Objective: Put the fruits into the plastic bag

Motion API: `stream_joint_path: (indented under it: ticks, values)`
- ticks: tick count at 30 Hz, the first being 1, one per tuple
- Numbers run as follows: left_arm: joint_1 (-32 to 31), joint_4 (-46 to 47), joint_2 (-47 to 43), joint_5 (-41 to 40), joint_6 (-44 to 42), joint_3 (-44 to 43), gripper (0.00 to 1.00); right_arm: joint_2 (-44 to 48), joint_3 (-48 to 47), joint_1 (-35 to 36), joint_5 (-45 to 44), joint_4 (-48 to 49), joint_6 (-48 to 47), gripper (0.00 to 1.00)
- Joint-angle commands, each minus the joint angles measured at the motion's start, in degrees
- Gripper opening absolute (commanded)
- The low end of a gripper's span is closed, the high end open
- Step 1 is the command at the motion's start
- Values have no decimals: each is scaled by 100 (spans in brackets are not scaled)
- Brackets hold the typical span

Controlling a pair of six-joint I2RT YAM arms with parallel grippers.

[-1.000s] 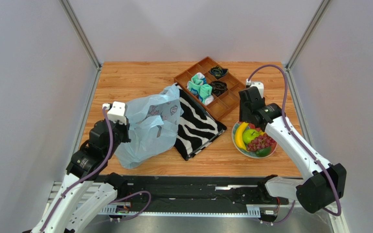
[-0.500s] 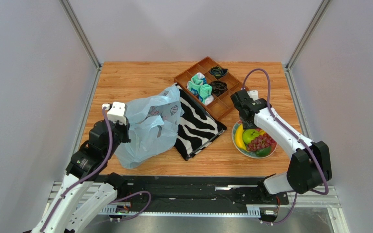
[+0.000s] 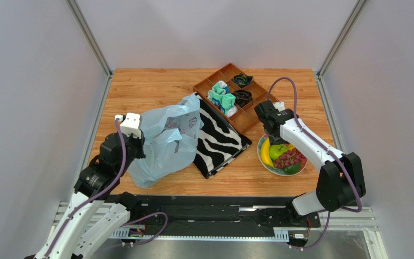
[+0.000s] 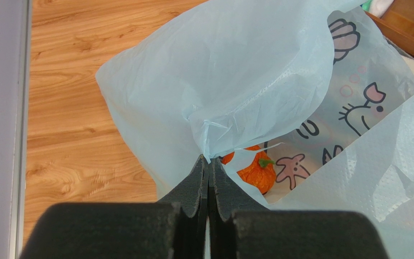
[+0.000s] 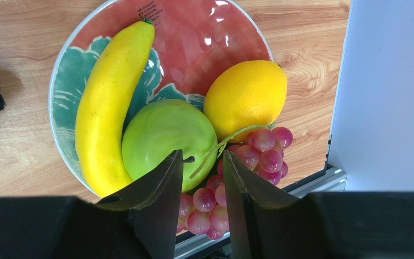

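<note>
L gripper [image 4: 207, 162]: jaws pressed together, pinching a fold at the edge of the plastic bag [image 4: 236, 81] and holding it up off the table [image 3: 150, 89]. The bag sits at table L, near side, light blue with cartoon sea-creature prints, mouth gaping toward the R. Through the opening, 1 small orange fruit [image 4: 255, 171] w/ green stem lies inside, just past the fingertips.

R gripper [image 5: 202, 162]: jaws part-spread, a clear gap betw. them, poised over the plate [image 5: 193, 32] at table R. The grapes [image 5: 263, 154] and their green stem lie under and betw. the fingers; can't tell if the pads touch anything.

On the plate: banana [image 5: 106, 102] along the L rim, green apple [image 5: 166, 137] mid, touching the banana, and lemon [image 5: 246, 97] to its R, against the grapes. Dark green fruit [image 3: 292, 169] at the near rim, seen from the top cam only.

Betw. bag and plate: zebra cloth [image 3: 220, 140], its L edge under the bag. Behind it is a wooden divider tray [image 3: 247, 105] w/ teal-white socks [image 3: 222, 97].
</note>
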State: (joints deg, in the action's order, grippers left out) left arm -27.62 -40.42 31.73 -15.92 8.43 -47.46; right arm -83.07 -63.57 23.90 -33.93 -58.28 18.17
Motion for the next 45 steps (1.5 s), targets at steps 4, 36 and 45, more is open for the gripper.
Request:
stream_joint_path:
  ticks: [4,36,45]
  values:
    - [-7,184,0,98,-113,-79,0,-17,90,-8,-96,-157,37,36]
    - [-7,166,-114,98,-96,-61,0,229,-15,-8,-562,-553,-42,0]
    - [-7,175,-131,107,-96,-70,0,607,-235,-8,-931,-702,-103,0]
